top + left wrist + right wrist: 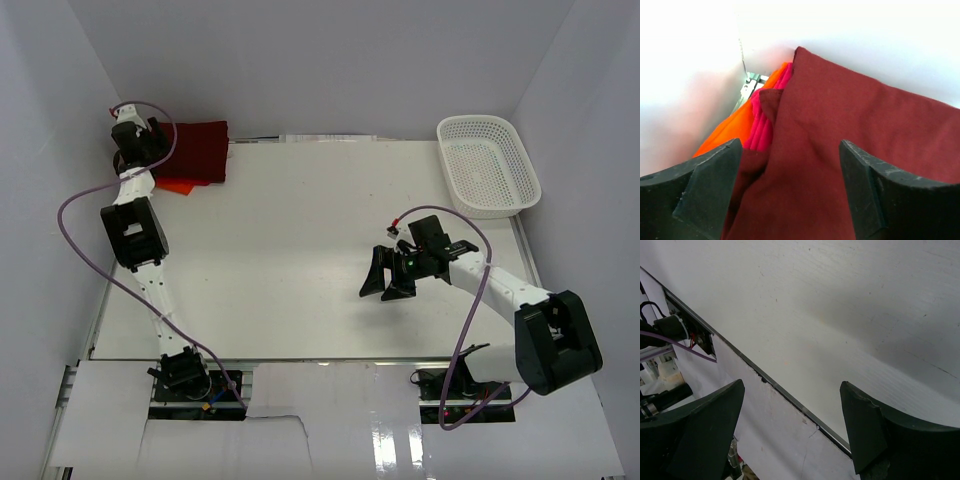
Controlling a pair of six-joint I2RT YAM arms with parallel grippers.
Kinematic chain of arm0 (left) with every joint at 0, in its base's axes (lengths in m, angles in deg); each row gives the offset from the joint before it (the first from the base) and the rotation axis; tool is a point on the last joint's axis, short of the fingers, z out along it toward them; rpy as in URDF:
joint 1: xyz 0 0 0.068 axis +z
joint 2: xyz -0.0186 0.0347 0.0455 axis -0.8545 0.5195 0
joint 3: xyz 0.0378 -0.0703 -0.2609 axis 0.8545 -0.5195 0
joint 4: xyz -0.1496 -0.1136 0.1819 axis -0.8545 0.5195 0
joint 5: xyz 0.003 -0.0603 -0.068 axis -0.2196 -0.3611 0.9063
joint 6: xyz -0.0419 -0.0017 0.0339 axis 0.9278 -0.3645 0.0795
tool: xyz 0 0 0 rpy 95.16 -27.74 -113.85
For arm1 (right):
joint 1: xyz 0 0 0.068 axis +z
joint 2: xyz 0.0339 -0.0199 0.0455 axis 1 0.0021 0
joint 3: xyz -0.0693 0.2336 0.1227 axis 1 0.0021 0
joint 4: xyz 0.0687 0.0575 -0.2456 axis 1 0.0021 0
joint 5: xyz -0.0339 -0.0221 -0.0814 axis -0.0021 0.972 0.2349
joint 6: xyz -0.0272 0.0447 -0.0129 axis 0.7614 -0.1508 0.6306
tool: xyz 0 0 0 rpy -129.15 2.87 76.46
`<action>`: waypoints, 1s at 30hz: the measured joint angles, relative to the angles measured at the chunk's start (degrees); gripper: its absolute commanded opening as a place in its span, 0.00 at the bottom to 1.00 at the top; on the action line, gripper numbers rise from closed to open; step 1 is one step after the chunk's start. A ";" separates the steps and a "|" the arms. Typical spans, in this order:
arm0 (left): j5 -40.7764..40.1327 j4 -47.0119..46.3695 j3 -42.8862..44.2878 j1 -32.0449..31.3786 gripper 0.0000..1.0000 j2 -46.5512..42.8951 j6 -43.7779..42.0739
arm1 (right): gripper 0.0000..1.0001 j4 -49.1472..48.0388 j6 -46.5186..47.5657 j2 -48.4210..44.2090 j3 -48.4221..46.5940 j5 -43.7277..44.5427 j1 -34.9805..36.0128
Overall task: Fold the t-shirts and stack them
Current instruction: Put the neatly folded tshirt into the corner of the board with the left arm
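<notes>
The task looks all but finished. At the far left corner of the tabletop (300, 260) the shirts lie in one pile: the maroon shirt (840, 130) on top, the crimson shirt (765, 125) showing as a folded edge under it, and the orange shirt (727, 130) at the bottom, sticking out on the near left side. The maroon shirt is folded, though its left edge looks a little rumpled and the pile's edges do not line up neatly.

The left gripper (790, 165) hangs just over the pile, its jaws wide with only the maroon cloth below them and nothing pinched. The right gripper (388, 283) sits well apart, over the bare middle right of the tabletop, jaws wide too and holding nothing.

No other shirt shows on the tabletop, and the basket (520, 170) at the far right appears to hold none. What is left, by my reading, is at most a tidy of the top fold and drawing the left arm clear.
</notes>
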 measured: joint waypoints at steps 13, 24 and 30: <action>-2.93 -2.56 -18.49 -3.74 0.98 -24.87 -0.20 | 0.84 -0.81 0.98 -4.07 -0.02 -0.61 0.00; -3.10 0.81 -51.39 -9.31 0.98 -59.93 3.72 | 0.85 -3.32 2.49 -7.91 -0.02 -0.26 0.00; -3.67 12.00 -63.89 -12.28 0.98 -74.95 5.92 | 0.85 -3.28 3.32 -14.19 0.00 0.85 0.00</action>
